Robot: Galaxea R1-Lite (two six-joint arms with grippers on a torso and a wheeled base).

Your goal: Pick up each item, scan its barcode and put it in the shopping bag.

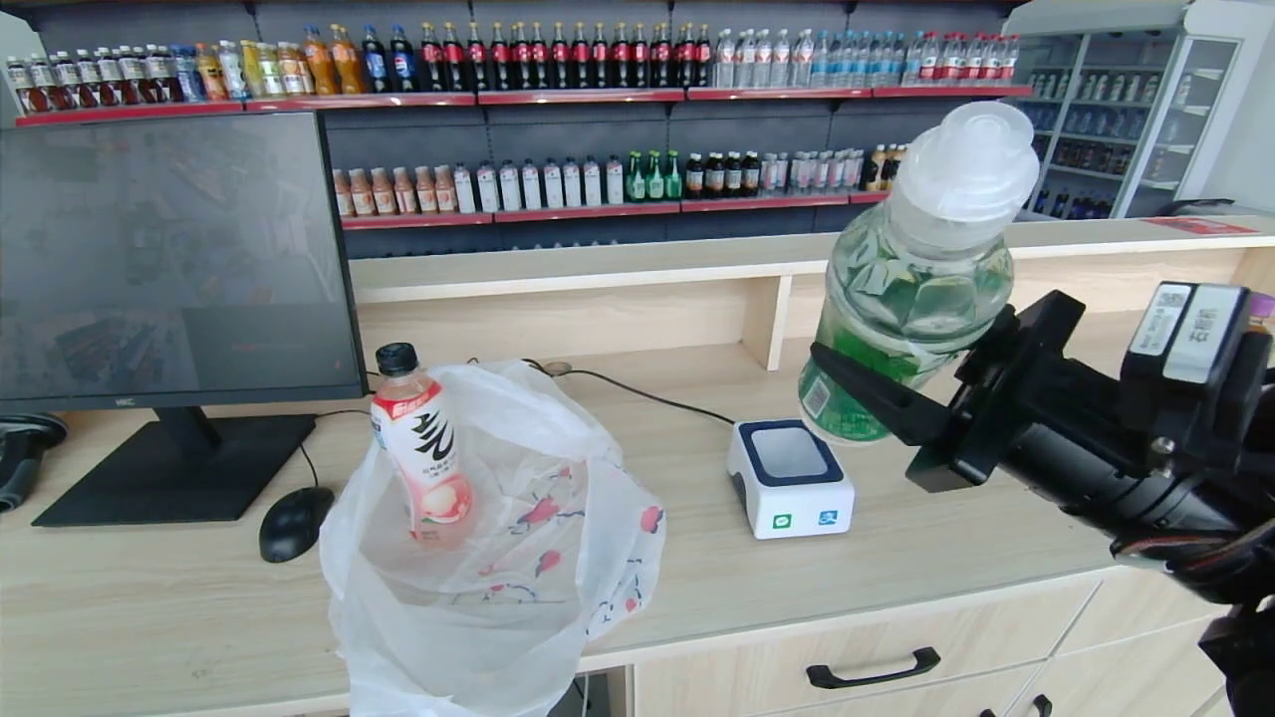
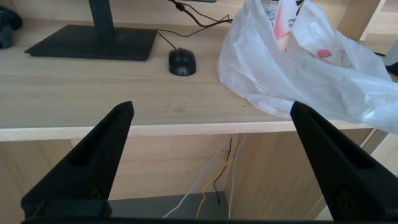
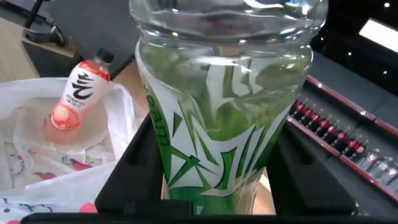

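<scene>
Right gripper (image 1: 901, 368) is clamped across the lower body of the green-labelled bottle (image 1: 916, 279) and holds it in the air in the right half of the head view.

- The bottle's long axis runs from its base at lower left to its white cap at upper right, tilted a little off upright.
- A barcode patch shows on the label near the base, on the side toward frame left.
- The scanner (image 1: 789, 468) sits on the counter at centre frame. Its window faces up, and it lies just below and slightly left of the bottle's base, apart from it.
- Judgement: the scan depends on bringing that lower-left patch down over the window, a short drop for the right arm.
- The shopping bag (image 1: 558, 558) stands open at lower centre-left, well left of the scanner, with a peach drink bottle (image 1: 418, 448) upright inside.

Left gripper (image 2: 211, 107) has its fingers spread wide and holds nothing. It sits at the counter's front edge, with the bag at the upper right of its wrist view.
</scene>
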